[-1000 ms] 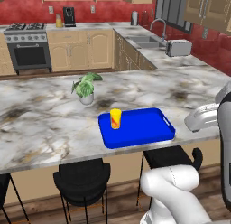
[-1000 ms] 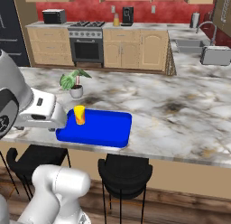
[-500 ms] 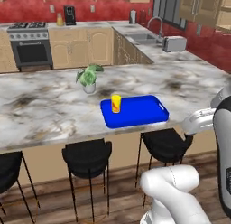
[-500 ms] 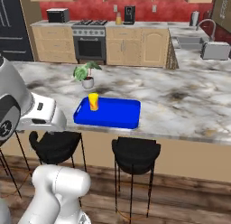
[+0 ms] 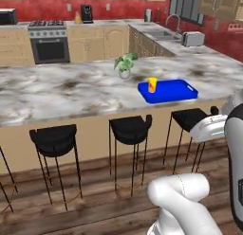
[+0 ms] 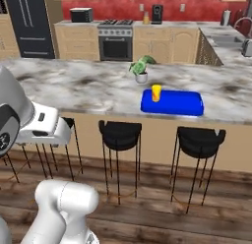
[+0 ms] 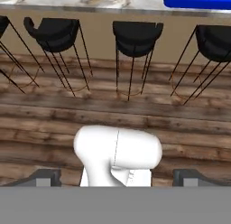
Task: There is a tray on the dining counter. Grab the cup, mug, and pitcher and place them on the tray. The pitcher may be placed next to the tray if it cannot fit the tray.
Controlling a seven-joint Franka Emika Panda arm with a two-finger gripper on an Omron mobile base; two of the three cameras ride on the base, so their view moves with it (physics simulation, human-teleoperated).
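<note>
- the whole picture has shifted over the last second, so that's the base driving back and off to one side, not the things moving. the table [image 5: 71, 94] used to fill both base views up close, and now its tan front and a row of black stools [image 5: 130, 130] show below it.
- the cup [image 5: 152, 85] sits upright on the left end of the tray [image 5: 178, 91], same spot on it as before. the tray is still lying on the table, just in front of the small potted plant [image 5: 124, 67], to its right.
- so the cup part looks done, and the robot seems to be heading off for the mug or the pitcher. can't spot either of them on the table or on the back worktops from here.
- the tool [image 7: 117, 179] is wide open with nothing in it. in the hand view it looks down at the wood floor and the stools, with a corner of the tray at the top edge.
- it's well apart from the tray now, so the next grab likely needs more driving first.
- writing or brands: nothing readable. the oven [image 6: 116, 45], the microwave [image 6: 81, 15] and the coffee machine [image 6: 157, 13] at the back are too small and blurry to show any labels.
</note>
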